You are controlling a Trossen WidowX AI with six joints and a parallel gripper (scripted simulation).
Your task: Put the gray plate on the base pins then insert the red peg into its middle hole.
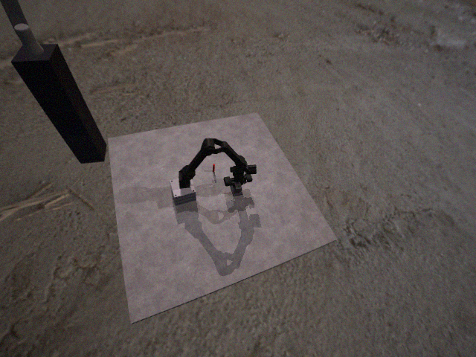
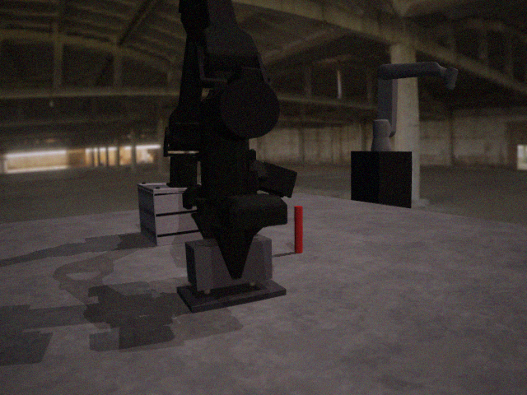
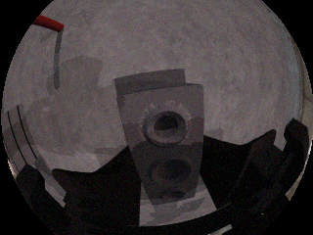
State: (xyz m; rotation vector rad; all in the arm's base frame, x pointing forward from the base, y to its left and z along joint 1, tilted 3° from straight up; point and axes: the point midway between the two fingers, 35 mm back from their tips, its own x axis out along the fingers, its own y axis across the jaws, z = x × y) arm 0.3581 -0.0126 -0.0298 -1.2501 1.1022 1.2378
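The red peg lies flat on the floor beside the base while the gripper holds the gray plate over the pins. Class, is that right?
Not quite. In the exterior view the red peg stands upright, not flat, beside the base. The rest holds: the gripper is shut on the gray plate, just over the pins.

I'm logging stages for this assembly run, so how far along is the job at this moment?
Nothing is finished yet. In hand: the gripper is shut on the gray plate, holding it low over the base, with the pins just visible under its edge, so it is not lying flat. Left: seat and release the plate, then fetch the red peg, upright on the floor, and insert it.
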